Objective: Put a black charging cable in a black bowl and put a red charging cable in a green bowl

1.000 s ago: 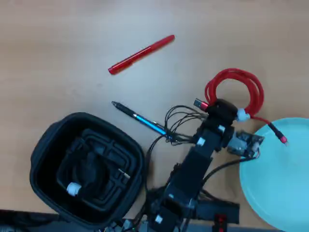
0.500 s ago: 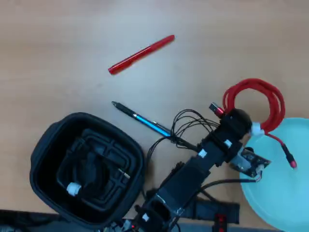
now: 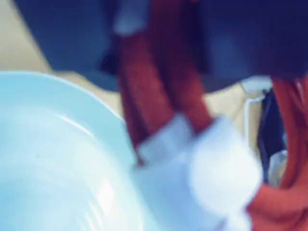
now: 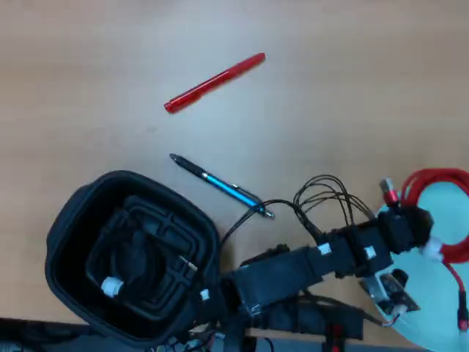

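I see the gripper (image 4: 429, 236) clamped on the red charging cable (image 4: 447, 192), held above the green bowl (image 4: 432, 312). The black charging cable (image 4: 135, 264) lies inside the black bowl (image 4: 69, 220), well apart from the green bowl.

Red charging cable (image 4: 432, 192) in the jaws above green bowl (image 4: 432, 308)

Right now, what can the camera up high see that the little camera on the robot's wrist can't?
Only the overhead view shows the black bowl with the black charging cable coiled inside it, the red pen, the blue pen and the whole arm. Only the wrist view, very blurry and close, shows the white tie large and a bit of table beyond the dish's rim. Both show the red charging cable held up at the green bowl.
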Robot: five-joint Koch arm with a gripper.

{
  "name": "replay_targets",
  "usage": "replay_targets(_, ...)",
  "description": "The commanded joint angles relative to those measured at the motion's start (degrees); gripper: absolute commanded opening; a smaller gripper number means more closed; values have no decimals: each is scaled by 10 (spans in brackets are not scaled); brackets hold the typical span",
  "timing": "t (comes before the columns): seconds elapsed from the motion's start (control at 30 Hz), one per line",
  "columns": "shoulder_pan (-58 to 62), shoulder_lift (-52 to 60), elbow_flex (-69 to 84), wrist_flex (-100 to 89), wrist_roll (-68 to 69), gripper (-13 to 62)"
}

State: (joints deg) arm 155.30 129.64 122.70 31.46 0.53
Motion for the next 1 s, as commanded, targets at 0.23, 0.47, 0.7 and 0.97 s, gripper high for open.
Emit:
replay_targets(0.23,50,-182,-120,-133,-3,-76)
replay_targets(0.47,122,-317,-144,-134,-1,-76)
replay_targets(0.7,151,-369,-172,-135,-1,-76)
replay_targets(0.97,145,-417,-177,-136,-3,-76)
